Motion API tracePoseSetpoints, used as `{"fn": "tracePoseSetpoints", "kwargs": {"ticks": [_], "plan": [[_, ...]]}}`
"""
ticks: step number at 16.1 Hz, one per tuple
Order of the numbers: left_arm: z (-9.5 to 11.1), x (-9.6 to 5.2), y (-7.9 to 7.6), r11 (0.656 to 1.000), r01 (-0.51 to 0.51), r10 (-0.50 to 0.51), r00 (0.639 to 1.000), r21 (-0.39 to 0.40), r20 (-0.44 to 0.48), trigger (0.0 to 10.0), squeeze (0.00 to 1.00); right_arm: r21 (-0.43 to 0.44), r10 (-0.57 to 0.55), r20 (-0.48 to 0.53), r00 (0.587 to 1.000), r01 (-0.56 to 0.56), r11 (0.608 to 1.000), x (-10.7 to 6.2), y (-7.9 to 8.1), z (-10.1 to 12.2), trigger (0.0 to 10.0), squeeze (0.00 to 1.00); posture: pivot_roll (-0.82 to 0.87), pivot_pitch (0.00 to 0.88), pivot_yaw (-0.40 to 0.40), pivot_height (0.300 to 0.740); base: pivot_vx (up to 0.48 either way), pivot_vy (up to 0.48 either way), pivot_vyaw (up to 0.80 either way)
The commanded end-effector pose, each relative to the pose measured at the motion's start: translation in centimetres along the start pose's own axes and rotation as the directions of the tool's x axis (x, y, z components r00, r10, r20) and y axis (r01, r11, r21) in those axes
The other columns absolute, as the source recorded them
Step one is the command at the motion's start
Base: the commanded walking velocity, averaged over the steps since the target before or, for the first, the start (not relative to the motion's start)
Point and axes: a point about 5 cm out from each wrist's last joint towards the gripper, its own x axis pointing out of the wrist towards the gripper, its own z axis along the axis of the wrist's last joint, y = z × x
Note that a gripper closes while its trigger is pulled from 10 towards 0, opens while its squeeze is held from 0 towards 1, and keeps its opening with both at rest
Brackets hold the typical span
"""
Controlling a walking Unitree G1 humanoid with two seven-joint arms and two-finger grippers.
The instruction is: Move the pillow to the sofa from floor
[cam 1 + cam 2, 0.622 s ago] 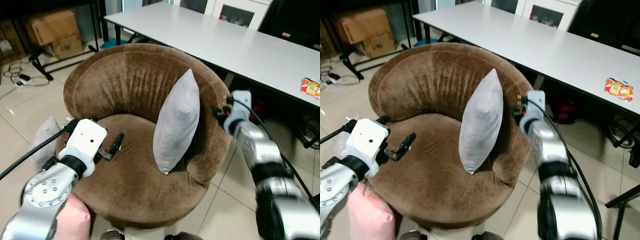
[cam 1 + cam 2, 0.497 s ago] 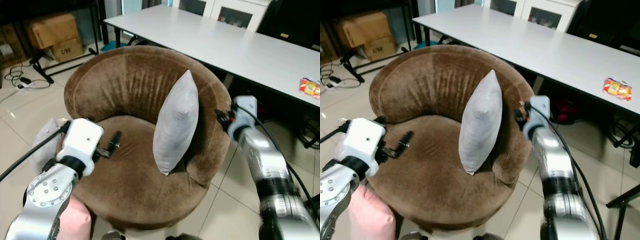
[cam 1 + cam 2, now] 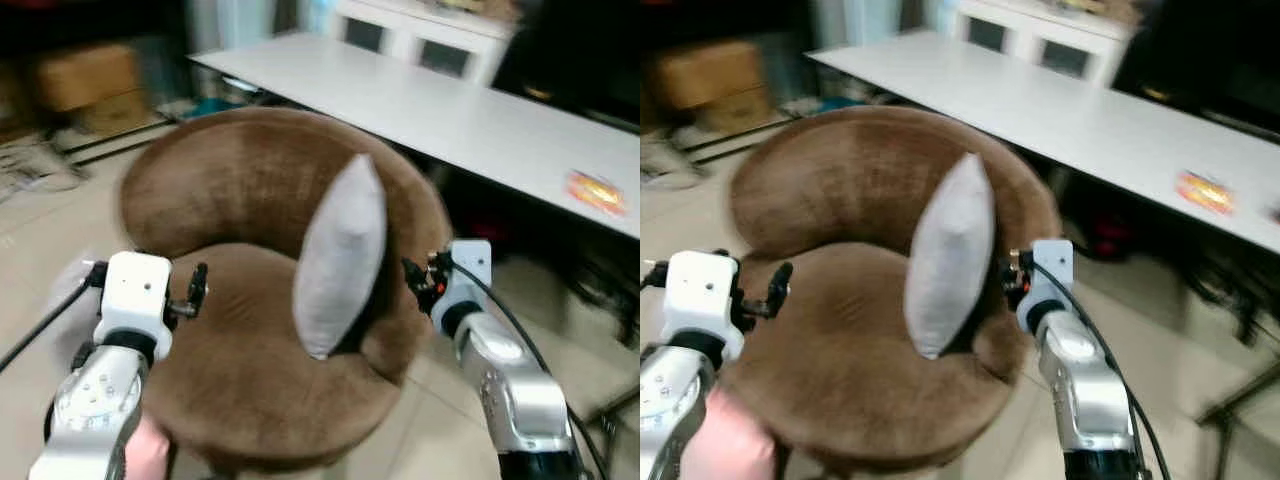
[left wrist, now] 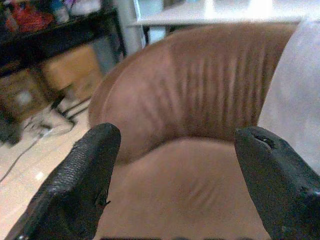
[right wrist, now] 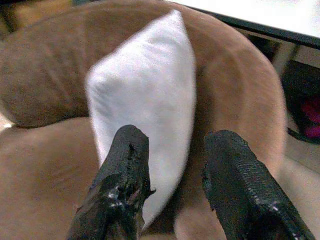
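Note:
A grey pillow (image 3: 340, 255) stands on its edge on the seat of the round brown sofa chair (image 3: 250, 170), leaning against the right side of the backrest. My left gripper (image 3: 196, 288) hovers over the seat's left rim, open and holding nothing, and the seat shows between its fingers (image 4: 85, 180). At the chair's right side my right gripper (image 3: 413, 277) is open, just clear of the armrest. It faces the pillow (image 5: 150, 95), which lies beyond its empty fingers (image 5: 120, 190). The head views are blurred.
A long white table (image 3: 450, 110) runs behind the chair, with an orange packet (image 3: 598, 190) on it. A pink cushion (image 3: 720, 445) lies under my left arm on the tiled floor. Cardboard boxes (image 3: 80, 75) and cables stand at the back left.
The camera has shifted and blurred. My left gripper has drawn back toward the seat's left rim, and my right gripper has moved level beside the armrest. The grey pillow stays put.

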Motion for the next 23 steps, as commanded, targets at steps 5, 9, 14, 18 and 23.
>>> {"fn": "tracePoseSetpoints", "kwargs": {"ticks": [5, 9, 14, 18, 23], "plan": [[0.1, 0.4, -0.1, 1.0, -0.027, 0.026, 0.999, 0.016, 0.039, 10.0, 0.0, -0.076, -0.023, 0.01, 1.0, 0.023, 0.997, 0.7, -0.2, 1.0, 10.0, 0.0, 0.07, 0.0, -0.12, 0.74, -0.223, 0.0, 0.0], [0.0, 0.9, 0.2, 0.999, -0.038, 0.036, 0.998, 0.029, 0.056, 10.0, 0.0, -0.154, -0.042, -0.016, 0.999, 0.039, 0.987, 1.1, -0.7, 0.7, 10.0, 0.0, 0.06, 0.0, -0.115, 0.74, 0.0, 0.0, 0.0], [-0.1, 0.8, 0.0, 0.998, -0.056, 0.055, 0.996, 0.02, 0.065, 10.0, 0.0, -0.155, -0.013, -0.049, 0.999, 0.005, 0.988, 0.8, -1.8, 0.4, 10.0, 0.0, 0.07, 0.0, -0.119, 0.74, 0.0, 0.0, 0.0], [-0.7, 0.6, 0.2, 0.998, -0.067, 0.067, 0.997, 0.003, 0.046, 10.0, 0.0, -0.135, 0.024, -0.035, 0.999, -0.029, 0.99, 0.7, -1.6, 0.6, 10.0, 0.0, 0.05, 0.0, -0.128, 0.74, 0.0, 0.33, 0.0], [-0.8, 0.0, 0.3, 0.995, -0.104, 0.104, 0.994, -0.008, 0.036, 10.0, 0.0, -0.175, 0.1, -0.035, 0.994, -0.104, 0.979, 0.9, -0.3, 0.5, 10.0, 0.0, 0.07, 0.0, -0.157, 0.74, 0.0, 0.427, 0.0]]}}
